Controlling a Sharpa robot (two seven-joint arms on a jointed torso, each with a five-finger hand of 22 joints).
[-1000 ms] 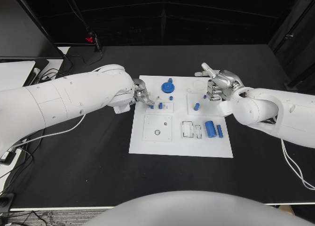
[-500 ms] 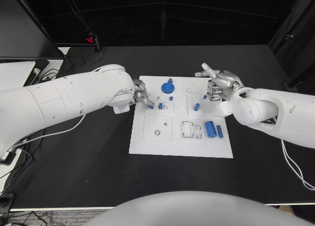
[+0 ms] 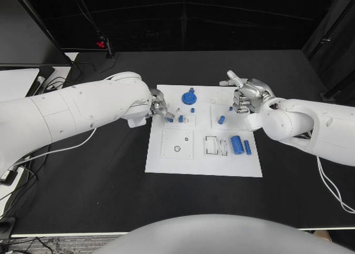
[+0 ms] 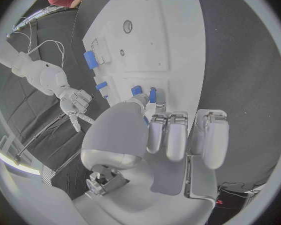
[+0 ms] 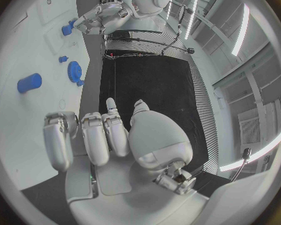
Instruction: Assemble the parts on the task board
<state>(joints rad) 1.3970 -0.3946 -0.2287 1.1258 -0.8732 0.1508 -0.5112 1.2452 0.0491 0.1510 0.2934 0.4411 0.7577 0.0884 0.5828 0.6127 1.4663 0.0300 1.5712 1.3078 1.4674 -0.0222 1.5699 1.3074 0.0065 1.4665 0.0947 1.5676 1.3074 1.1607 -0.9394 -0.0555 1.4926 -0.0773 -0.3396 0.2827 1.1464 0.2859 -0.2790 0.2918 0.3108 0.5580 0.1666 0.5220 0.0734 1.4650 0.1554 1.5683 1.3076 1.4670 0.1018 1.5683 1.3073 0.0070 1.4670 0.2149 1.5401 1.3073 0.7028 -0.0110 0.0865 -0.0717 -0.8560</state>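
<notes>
We are seeing no shift over the last second: both arms are holding the same pose and every blue piece is lying where it lay. We take that to mean the left hand is working slowly at a seating step, not travelling.

The white rectangular task board [image 3: 200, 164] is sitting in the middle of the black tabletop. The silver left hand [image 3: 158, 108] is hanging over the board's left edge near its far corner, its fingers pressed close together and curled down beside two small blue upright pegs [image 3: 180, 118]. In the left wrist view the fingertips [image 4: 154, 119] are reaching right up to those pegs, but we cannot tell whether they are pinching one or only touching it. The silver right hand [image 3: 246, 95] is hovering at the board's far right corner, fingers drawn in side by side with nothing in them.

The blue toothed gear [image 3: 189, 98] is standing near the far edge, between the hands, and a short blue peg [image 3: 222, 119] is standing close to the right hand.

As for seats — the two outlined rectangular slots [image 3: 212, 145] toward the right edge are lying unfilled, with the fat blue cylinder [image 3: 237, 144] and the thin blue bar [image 3: 247, 147] loose just beside them. The round recess [image 3: 177, 150] on the left panel is holding nothing, so much of the assembly is remaining.
</notes>
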